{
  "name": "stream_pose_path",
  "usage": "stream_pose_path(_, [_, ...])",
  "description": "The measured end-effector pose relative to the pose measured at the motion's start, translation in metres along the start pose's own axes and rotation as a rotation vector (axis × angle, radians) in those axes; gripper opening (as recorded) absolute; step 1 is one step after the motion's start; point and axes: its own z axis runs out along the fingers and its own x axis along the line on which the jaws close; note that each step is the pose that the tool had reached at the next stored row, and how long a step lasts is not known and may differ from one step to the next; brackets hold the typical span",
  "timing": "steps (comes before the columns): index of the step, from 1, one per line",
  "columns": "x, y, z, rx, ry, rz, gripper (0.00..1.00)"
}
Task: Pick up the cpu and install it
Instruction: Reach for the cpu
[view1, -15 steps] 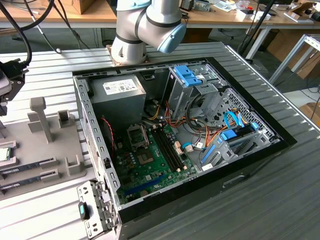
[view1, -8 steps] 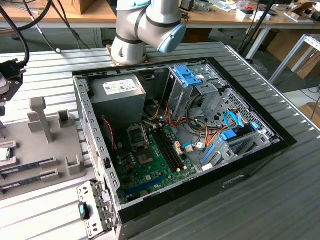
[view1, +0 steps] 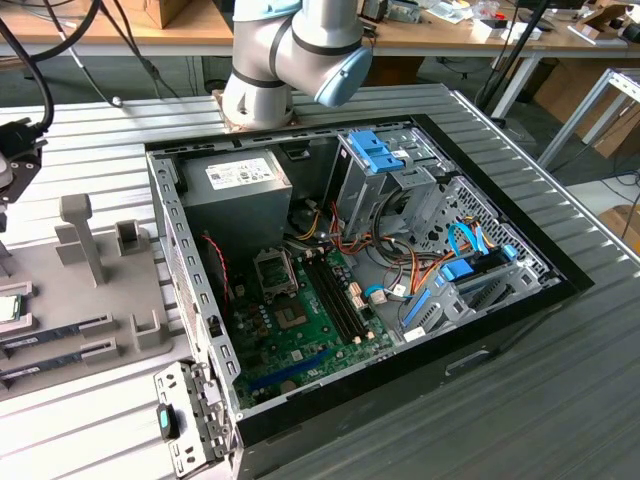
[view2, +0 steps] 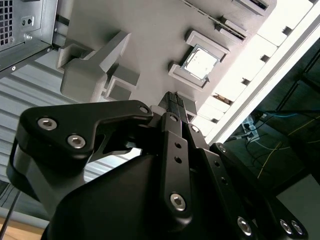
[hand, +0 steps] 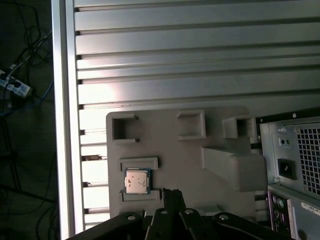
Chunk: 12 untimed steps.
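Nothing was done yet: the cpu (hand: 136, 181) lay in its grey tray (hand: 165, 145) on the worktop (hand: 200, 50), the hand (hand: 170, 193) near it, clenched and empty.

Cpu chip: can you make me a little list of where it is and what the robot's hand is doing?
cpu: lies flat in its holder on the tray, silver top up
tray: grey, on the ribbed table, beside the case
gripper: shut and empty, over the tray near the cpu, not touching it
case: open, green board showing inside
job so far: cpu not picked up yet
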Motion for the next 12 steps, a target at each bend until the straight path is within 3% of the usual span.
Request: stream_pose_path(12, [0.003,0.0003,0.0042,0.0001,0.0001,0.0,0.11])
